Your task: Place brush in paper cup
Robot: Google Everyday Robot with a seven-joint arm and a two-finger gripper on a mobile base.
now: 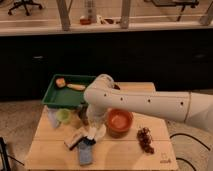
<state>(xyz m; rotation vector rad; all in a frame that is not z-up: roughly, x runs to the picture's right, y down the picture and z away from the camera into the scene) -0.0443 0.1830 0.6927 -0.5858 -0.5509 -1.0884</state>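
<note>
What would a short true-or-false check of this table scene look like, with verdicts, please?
1. The orange bowl stands on the wooden table. True.
2. The green tray sits at the table's near right corner. False: it is at the far left corner.
3. The gripper hangs low just picture-left of the orange bowl. True.
4. The dark red cluster lies inside the tray. False: it lies on the table, picture-right of the bowl.
5. The pale green cup stands by the tray's near edge. True.

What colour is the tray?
The tray is green, camera view; the gripper hangs beside the orange bowl.
</note>
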